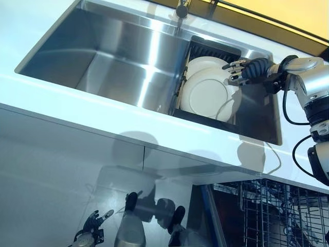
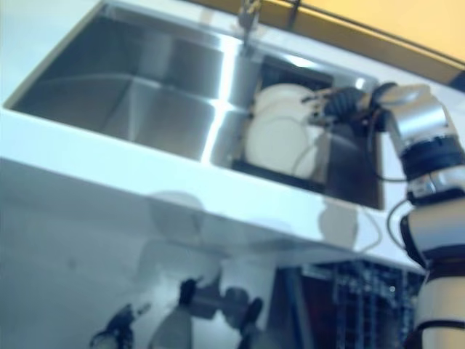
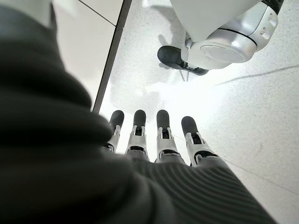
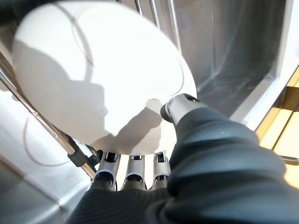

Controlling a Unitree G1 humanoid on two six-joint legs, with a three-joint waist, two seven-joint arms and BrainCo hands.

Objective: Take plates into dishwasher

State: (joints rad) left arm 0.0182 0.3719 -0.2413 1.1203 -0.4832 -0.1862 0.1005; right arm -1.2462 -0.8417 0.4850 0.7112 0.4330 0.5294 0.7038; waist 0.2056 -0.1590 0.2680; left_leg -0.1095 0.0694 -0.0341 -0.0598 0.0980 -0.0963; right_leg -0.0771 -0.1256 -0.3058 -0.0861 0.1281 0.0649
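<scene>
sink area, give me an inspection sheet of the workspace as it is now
surface: white counter around a steel sink.
job's things: white plates stand on edge in a dark rack at the sink's right end; dishwasher basket is open below, with no plate seen in it.
clutter: nothing seen.
hands: right hand is at the front plate's rim, thumb on its face, fingers behind it; left hand hangs low, fingers straight, holding nothing.
cables: black ones along the right arm.
surroundings: tap behind the sink; pale floor.
</scene>
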